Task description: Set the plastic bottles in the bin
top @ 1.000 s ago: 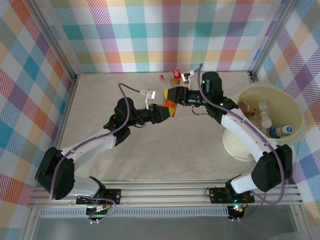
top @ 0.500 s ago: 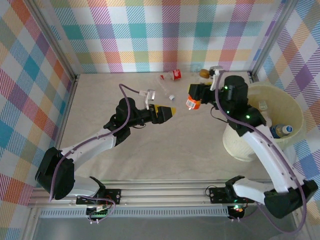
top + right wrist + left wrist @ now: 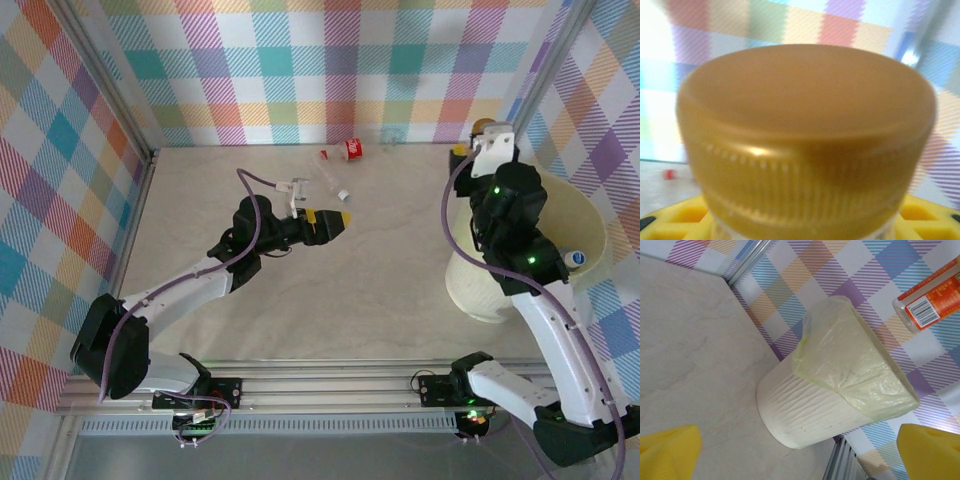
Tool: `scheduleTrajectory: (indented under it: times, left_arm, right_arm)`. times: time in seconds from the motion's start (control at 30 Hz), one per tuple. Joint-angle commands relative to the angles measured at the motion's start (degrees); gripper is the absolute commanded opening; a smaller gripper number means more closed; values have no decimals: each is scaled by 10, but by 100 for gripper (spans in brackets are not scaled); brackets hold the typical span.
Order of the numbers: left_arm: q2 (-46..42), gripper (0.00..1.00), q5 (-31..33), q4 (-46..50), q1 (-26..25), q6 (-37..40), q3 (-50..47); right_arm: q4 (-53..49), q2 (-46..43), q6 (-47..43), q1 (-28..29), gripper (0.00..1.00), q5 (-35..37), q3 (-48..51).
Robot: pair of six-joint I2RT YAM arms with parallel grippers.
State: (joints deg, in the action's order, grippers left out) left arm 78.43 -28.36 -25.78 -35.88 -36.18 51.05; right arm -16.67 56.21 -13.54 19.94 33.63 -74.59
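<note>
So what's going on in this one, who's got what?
The right gripper holds an orange-labelled clear plastic bottle with a gold-brown cap, raised by the far edge of the large pale cream round bin. The left gripper hangs open and empty over the middle of the table. A blue-and-white bottle lies in the bin. A red-labelled bottle and a clear bottle lie on the table near the far wall.

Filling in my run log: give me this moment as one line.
left gripper: open, empty | right gripper: shut on gold-capped bottle, near bin rim | red-label bottle: on table
</note>
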Motion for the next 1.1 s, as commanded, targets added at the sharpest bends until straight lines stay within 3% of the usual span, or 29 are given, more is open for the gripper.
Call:
scheduleTrajectory:
  times: [0.0,0.2,0.4,0.53,0.7,0.83,1.07]
  left_arm:
    - [13,100,5,-6,-4,0,25]
    - [34,100,5,-11,-4,-15,36]
    - [56,100,4,-11,-3,-21,49]
    - [77,100,11,-13,-3,-37,59]
    - [130,100,20,-66,-3,-118,63]
    - [142,100,63,-31,-3,-129,66]
    - [139,100,120,29,-4,-116,67]
  right_arm:
    - [23,6,-74,-39,45,98,9]
    - [26,15,-104,-123,45,127,48]
    - [163,28,-238,-199,45,128,140]
    - [138,37,-201,-242,44,138,138]
    - [88,34,-157,-284,50,137,146]
    - [66,42,-164,-297,54,140,152]
    - [-8,59,-95,-308,61,140,136]
